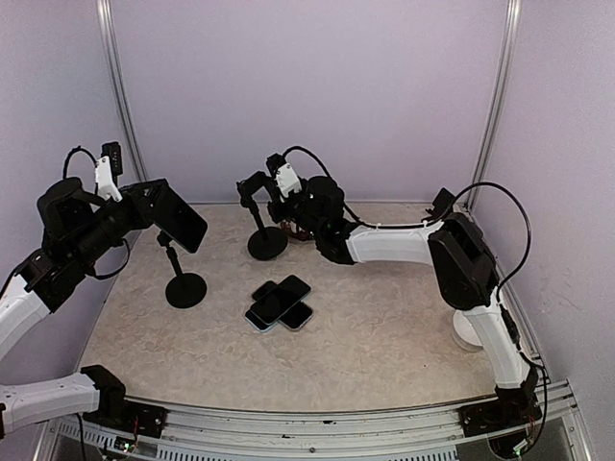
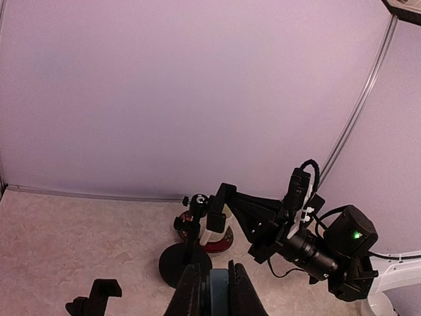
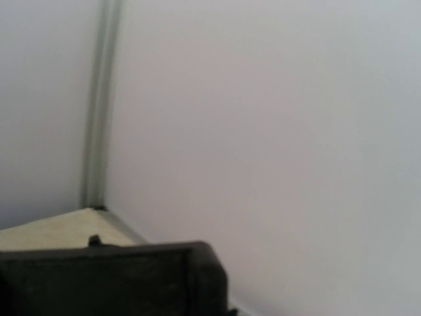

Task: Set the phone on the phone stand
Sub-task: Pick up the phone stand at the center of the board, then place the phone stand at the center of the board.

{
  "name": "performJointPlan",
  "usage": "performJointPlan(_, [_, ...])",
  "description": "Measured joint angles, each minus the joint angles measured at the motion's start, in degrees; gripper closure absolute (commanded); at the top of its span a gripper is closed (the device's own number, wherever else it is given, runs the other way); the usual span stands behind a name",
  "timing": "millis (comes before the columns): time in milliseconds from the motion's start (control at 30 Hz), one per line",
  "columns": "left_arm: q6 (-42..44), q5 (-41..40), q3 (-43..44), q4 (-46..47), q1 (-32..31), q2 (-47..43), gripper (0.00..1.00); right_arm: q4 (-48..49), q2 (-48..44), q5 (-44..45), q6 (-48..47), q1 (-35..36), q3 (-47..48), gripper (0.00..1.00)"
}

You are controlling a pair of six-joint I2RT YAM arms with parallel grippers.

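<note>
**Inspector:** Left side?

**Assessor:** Left gripper [image 1: 154, 204] clamped on the phone [image 1: 183, 221], which is held aloft and tilted just above the near stand [image 1: 184, 284]. The cradle is bare, so the phone is not seated.

**Inspector:** Centre?

**Assessor:** Spare phones [image 1: 280, 303] heaped on the table [image 1: 384, 327], apart from both arms.

**Inspector:** Right?

**Assessor:** Right gripper [image 1: 258, 185] closed at the head of the rear stand [image 1: 267, 240]. Whether it truly grips it, I cannot tell.

**Inspector:** Progress?

**Assessor:** Pick-up is done. Lowering, seating and release are outstanding, in my judgement.
</note>
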Motion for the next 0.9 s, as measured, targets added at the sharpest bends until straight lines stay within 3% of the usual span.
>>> performJointPlan(433, [-1.1,0.8,0.0,5.9,-1.1,4.7,1.0,3.1,-16.1,12.6,-3.7,0.1,-21.1,1.0])
performJointPlan(900, [2.1,5.0,10.4,12.6,-12.8,21.0,1.0,9.2,-39.2,20.8,-0.6,0.6,-48.4,1.0])
